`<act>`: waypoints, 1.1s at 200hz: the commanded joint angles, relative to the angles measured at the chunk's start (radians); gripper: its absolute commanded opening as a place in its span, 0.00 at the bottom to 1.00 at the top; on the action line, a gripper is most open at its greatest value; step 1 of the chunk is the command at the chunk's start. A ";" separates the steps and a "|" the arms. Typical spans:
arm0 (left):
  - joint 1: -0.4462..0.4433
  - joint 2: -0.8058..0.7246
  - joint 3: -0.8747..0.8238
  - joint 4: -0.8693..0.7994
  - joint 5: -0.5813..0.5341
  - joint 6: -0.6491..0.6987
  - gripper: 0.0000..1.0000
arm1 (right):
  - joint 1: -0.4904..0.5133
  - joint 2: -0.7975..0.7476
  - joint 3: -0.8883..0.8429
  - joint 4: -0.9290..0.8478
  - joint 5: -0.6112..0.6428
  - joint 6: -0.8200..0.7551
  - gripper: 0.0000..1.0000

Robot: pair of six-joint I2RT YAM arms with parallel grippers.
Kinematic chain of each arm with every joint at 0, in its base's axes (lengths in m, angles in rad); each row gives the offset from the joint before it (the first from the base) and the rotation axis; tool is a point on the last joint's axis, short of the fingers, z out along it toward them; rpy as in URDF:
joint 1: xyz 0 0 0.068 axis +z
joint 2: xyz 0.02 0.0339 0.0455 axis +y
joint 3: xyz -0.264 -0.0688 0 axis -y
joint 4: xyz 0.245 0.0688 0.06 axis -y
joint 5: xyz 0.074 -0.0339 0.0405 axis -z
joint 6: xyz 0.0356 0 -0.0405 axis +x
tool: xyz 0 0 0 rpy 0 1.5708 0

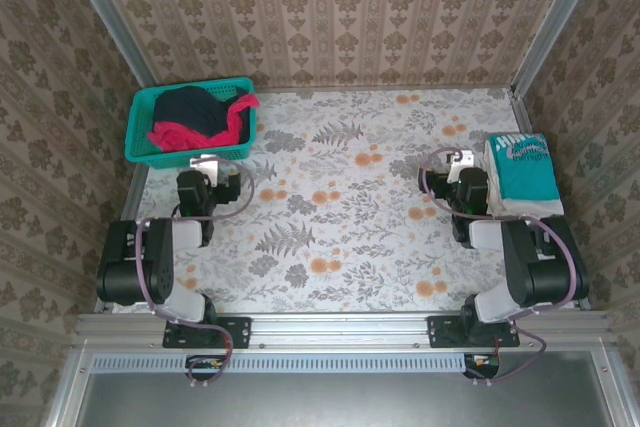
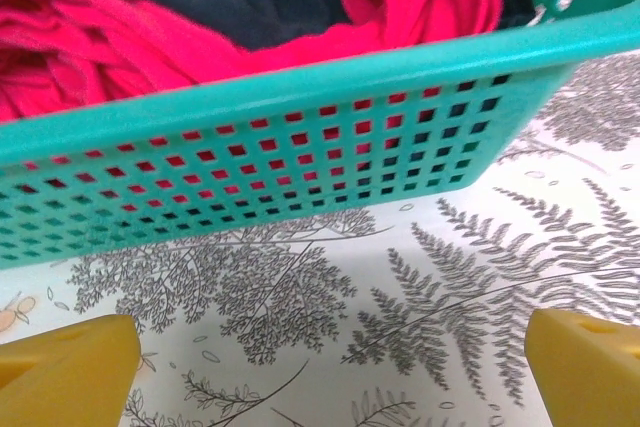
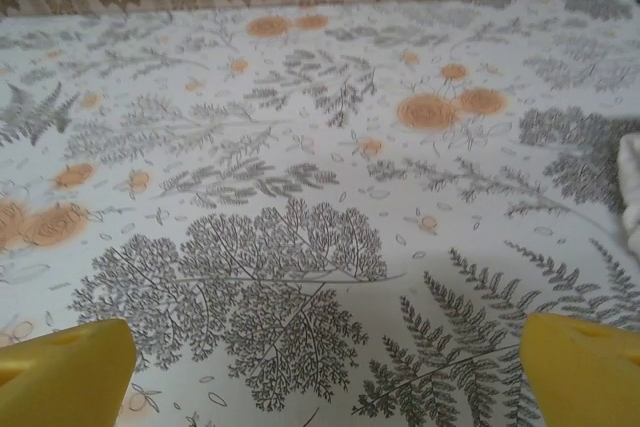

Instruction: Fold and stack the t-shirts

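At the left rear of the flowered table [image 1: 340,247], the left gripper [image 1: 207,162] is held low with its yellow fingers [image 2: 65,372] spread wide and nothing between them. It is pointed at the near wall of the teal basket [image 1: 138,137] and stops just short of it. The left arm is folded back on itself close to its base. Inside the basket the red-pink t-shirt [image 1: 238,112] and the dark navy t-shirt [image 1: 195,105] are seen crumpled together, the dark one lying largely on top. On the right side the right arm is folded likewise. The right gripper [image 1: 460,160] is also spread wide and empty above bare tabletop, just beside the left edge of the teal t-shirt [image 1: 525,172]. That shirt is laid folded near the table's right edge. Some white print is carried on it.
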 commanded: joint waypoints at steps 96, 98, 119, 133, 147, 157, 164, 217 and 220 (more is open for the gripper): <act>0.122 -0.020 0.282 -0.555 -0.019 -0.165 0.97 | 0.177 -0.404 0.165 -0.413 0.022 -0.083 1.00; 0.125 -0.018 0.286 -0.560 -0.016 -0.169 0.97 | 0.179 -0.408 0.166 -0.416 0.022 -0.082 1.00; 0.168 0.015 0.324 -0.578 -0.002 -0.190 0.96 | 0.180 -0.433 0.170 -0.433 0.022 -0.076 1.00; 0.190 0.044 0.360 -0.582 0.003 -0.195 0.96 | 0.181 -0.438 0.176 -0.448 0.019 -0.075 1.00; 0.222 0.094 0.429 -0.625 0.034 -0.231 0.96 | 0.184 -0.441 0.183 -0.464 0.015 -0.074 1.00; 0.242 0.136 0.478 -0.655 0.077 -0.254 0.96 | 0.184 -0.444 0.184 -0.470 0.012 -0.075 1.00; 0.250 0.162 0.518 -0.699 0.093 -0.253 0.96 | 0.186 -0.446 0.184 -0.474 0.012 -0.074 1.00; 0.269 0.271 0.712 -0.878 0.070 -0.332 0.98 | 0.194 -0.446 0.179 -0.497 0.021 -0.079 1.00; 0.271 0.277 0.726 -0.886 0.069 -0.337 0.98 | 0.193 -0.445 0.178 -0.496 0.021 -0.078 1.00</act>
